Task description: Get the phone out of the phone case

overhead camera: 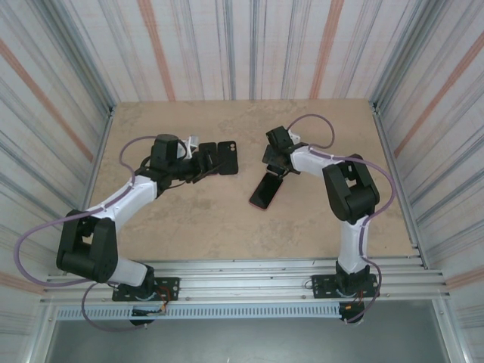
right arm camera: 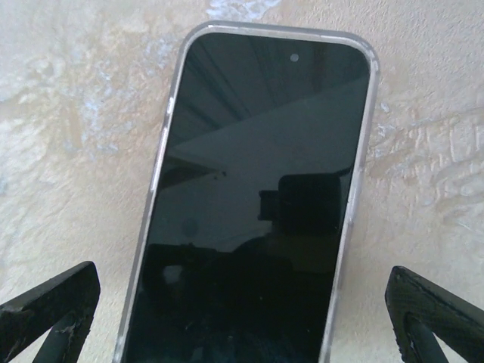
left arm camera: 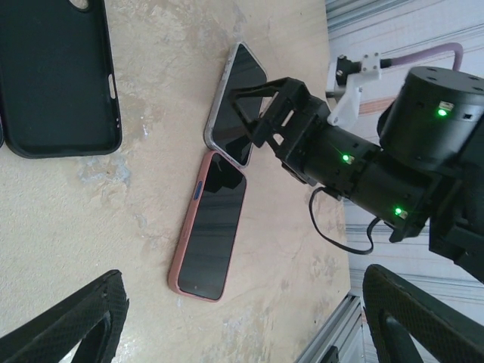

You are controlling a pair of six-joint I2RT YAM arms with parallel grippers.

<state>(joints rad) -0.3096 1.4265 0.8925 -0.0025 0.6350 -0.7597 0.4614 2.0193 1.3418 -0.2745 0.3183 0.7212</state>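
Top view: left gripper (overhead camera: 206,162) spread, just beside the empty black case (overhead camera: 228,157); right gripper (overhead camera: 275,165) low over the table (overhead camera: 197,219), with a pink-cased phone (overhead camera: 264,190) just beside it. Left wrist view: black case (left arm camera: 53,76) lies hollow side up, well apart from the silver-edged phone (left arm camera: 236,91), which lies under the right gripper. Right wrist view: silver-edged phone (right arm camera: 249,212) flat, screen up, between widely parted fingers (right arm camera: 60,302), not gripped.
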